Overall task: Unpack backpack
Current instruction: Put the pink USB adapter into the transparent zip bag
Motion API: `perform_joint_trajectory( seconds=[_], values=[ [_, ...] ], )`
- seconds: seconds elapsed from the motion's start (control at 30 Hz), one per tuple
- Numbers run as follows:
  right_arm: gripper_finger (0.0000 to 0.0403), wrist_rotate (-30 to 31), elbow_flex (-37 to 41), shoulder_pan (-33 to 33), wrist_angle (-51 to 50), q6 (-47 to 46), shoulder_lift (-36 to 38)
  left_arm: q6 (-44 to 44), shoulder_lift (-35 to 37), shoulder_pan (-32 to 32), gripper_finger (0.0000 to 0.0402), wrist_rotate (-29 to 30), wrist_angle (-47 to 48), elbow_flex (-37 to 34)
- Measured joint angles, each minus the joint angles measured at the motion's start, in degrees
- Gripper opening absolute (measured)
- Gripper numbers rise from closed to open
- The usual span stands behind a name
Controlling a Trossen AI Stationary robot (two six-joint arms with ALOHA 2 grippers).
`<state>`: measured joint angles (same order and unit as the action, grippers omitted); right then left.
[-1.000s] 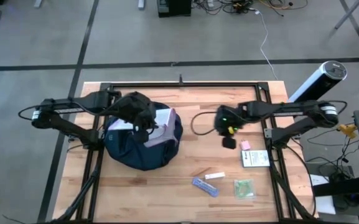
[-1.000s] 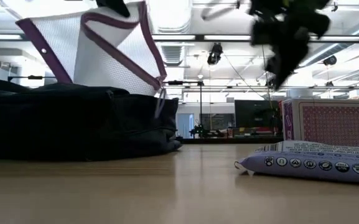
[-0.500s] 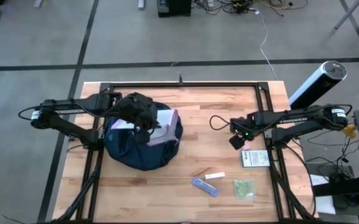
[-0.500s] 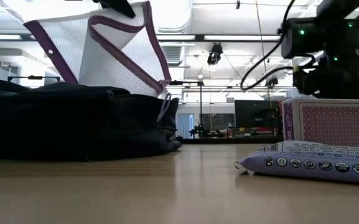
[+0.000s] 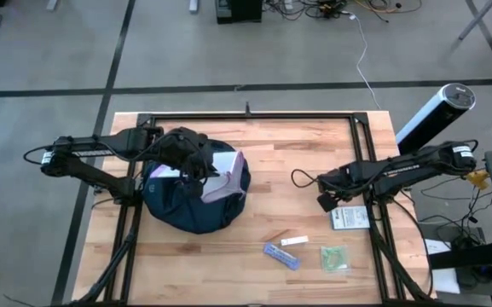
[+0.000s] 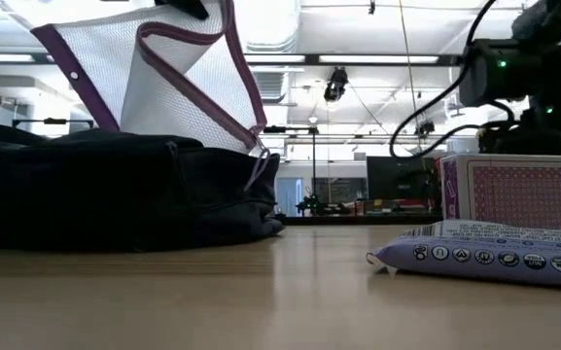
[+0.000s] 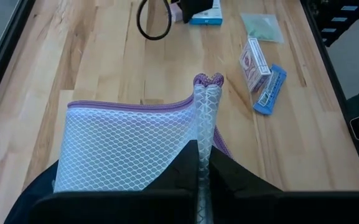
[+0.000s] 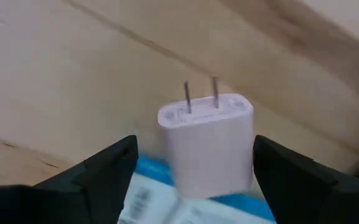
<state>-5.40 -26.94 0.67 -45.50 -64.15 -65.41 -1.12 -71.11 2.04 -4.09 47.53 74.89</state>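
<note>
The dark navy backpack (image 5: pixel 186 205) (image 6: pixel 115 190) lies on the table's left half. Above it my left gripper (image 5: pixel 199 170) (image 7: pixel 202 180) is shut on a white mesh pouch with purple edging (image 7: pixel 129 149) (image 6: pixel 163 87), which stands up out of the backpack. My right gripper (image 5: pixel 325 202) (image 8: pixel 195 174) is low over the table's right side, open. A white charger plug (image 8: pixel 207 140) lies between its fingers without touching them, prongs pointing away, partly on a blue-and-white packet (image 8: pixel 145 193). My left gripper pinches the pouch's purple-edged rim (image 7: pixel 205 124) between its two fingers, where the edging is folded together. The fingers come from above at the pouch's top (image 6: pixel 188 10). The pouch hangs below them, upright, its lower part still inside the backpack's opening.
On the near right of the table lie a white-and-blue box (image 5: pixel 350 217), a deck of cards (image 5: pixel 294 241) (image 6: pixel 513 190), a blue packet (image 5: pixel 281 256) (image 6: pixel 484 255) and a small green bag (image 5: pixel 334 257). A silver cylinder (image 5: pixel 437 111) stands beyond the right edge.
My right gripper has gone down and toward the table's near right, from mid-air beside the backpack to just over the table next to the white-and-blue box. The left gripper and the pouch have stayed about where they were.
</note>
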Motion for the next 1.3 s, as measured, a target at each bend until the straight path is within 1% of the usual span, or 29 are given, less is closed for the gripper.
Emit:
perform_joint_trajectory(
  seconds=[0.13,0.27,0.3,0.47,0.63,0.73,0.87,0.97,1.03,1.17,1.3],
  values=[
    [0.0249,0.2,0.9,0.0,2.7,3.0,-0.4,0.2,0.0,0.0,0.0,0.0,-0.6,0.0],
    [0.0193,1.5,0.7,0.0,2.5,4.7,-0.7,0.1,0.0,0.0,0.0,0.0,-0.9,0.0],
    [0.0186,1.9,0.5,0.0,2.4,4.9,-0.7,0.1,0.0,0.0,0.0,0.0,-0.9,0.0],
    [0.0172,3.0,-1.8,0.0,2.1,6.0,-0.7,-0.2,0.0,0.0,0.0,0.0,-0.9,0.0],
    [0.0172,3.9,-9.2,0.1,3.6,11.4,-0.7,-0.4,0.0,0.0,0.0,0.0,-0.9,0.0],
    [0.0172,6.7,-14.3,0.6,9.8,16.5,-0.7,-0.5,0.0,0.0,0.0,0.0,-1.0,0.0],
    [0.0172,10.3,-18.9,0.6,23.2,23.1,-2.4,-0.9,0.0,0.0,0.0,0.1,-1.8,0.0],
    [0.0172,11.1,-21.1,0.6,34.5,27.8,-5.8,-0.9,0.0,0.0,0.0,0.1,-2.7,0.0],
    [0.0172,11.1,-23.1,0.5,40.0,29.6,-9.3,-0.9,0.0,0.0,0.0,0.1,-3.1,0.0],
    [0.0172,11.0,-29.5,0.5,44.4,34.6,-19.6,-0.9,0.0,0.0,0.0,0.2,-3.5,0.0],
    [0.0173,11.0,-38.5,0.5,47.5,40.1,-30.7,-1.0,0.0,0.0,0.0,0.4,-3.5,0.0]
  ],
)
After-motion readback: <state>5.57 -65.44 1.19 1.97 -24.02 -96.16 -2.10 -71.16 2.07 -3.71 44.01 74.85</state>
